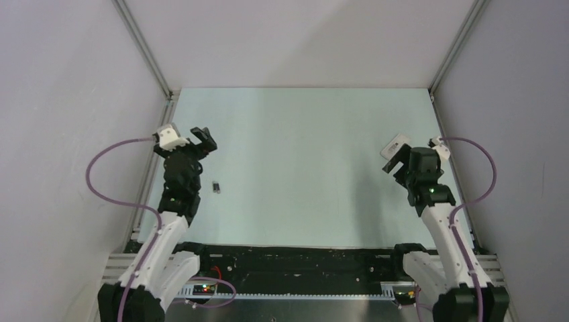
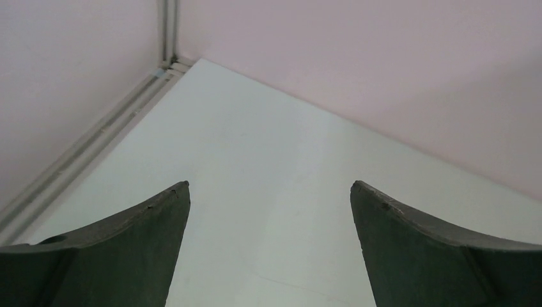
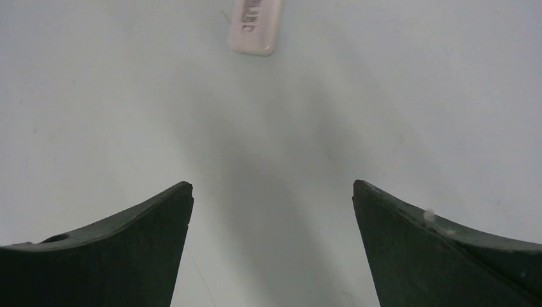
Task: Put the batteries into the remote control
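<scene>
Mostly matt surfaces, very little shine from where I sit.

I read the table [image 1: 302,134] as a smooth, pale, matt sheet with a faint sheen, and the remote control [image 3: 255,25] as smooth white plastic with a slight gloss. The fingers [image 2: 128,256] of the left gripper [image 2: 270,188] and the right gripper [image 3: 271,188] look like dark matt plastic, a little rough at the edges. The frame rails [image 1: 143,47] look like dull metal, the walls [image 1: 67,100] matt, and the cables [image 1: 88,174] smooth-sheathed.

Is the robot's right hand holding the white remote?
No, the right gripper is open and empty, and the remote control lies flat beyond it.
</scene>
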`<act>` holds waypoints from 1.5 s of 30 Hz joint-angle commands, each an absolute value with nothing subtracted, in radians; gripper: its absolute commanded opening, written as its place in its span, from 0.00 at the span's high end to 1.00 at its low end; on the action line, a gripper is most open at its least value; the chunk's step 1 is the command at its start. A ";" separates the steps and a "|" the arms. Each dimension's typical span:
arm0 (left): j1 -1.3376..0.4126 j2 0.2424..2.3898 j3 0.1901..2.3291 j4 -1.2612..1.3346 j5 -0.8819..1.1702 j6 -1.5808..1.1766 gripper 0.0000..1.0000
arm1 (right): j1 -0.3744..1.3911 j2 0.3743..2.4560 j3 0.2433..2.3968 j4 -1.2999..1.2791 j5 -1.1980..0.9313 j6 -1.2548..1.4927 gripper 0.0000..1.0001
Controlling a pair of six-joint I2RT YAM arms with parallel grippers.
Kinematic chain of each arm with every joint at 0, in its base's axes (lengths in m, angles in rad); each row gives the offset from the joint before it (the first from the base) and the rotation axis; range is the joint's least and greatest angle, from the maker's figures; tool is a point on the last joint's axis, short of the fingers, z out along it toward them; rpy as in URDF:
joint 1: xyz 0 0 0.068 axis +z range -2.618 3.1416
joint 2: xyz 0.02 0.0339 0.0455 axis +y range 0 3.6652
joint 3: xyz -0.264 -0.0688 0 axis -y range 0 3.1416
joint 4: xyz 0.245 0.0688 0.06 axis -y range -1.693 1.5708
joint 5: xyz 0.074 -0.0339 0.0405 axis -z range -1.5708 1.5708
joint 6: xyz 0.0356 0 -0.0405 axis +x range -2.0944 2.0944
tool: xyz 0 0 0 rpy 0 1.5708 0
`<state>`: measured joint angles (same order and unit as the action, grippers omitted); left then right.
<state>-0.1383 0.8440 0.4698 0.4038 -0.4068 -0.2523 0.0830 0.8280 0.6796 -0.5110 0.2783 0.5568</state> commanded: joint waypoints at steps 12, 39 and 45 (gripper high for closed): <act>-0.158 0.707 0.795 -0.363 0.154 -0.371 0.02 | -0.123 1.381 0.941 -0.269 0.095 0.633 0.02; -0.163 0.686 0.722 -0.460 0.055 -0.357 0.02 | -0.050 1.991 1.433 -0.515 0.212 0.599 0.05; -0.159 0.683 0.727 -0.466 0.061 -0.356 0.02 | -0.046 2.058 1.510 -0.614 0.214 0.595 0.07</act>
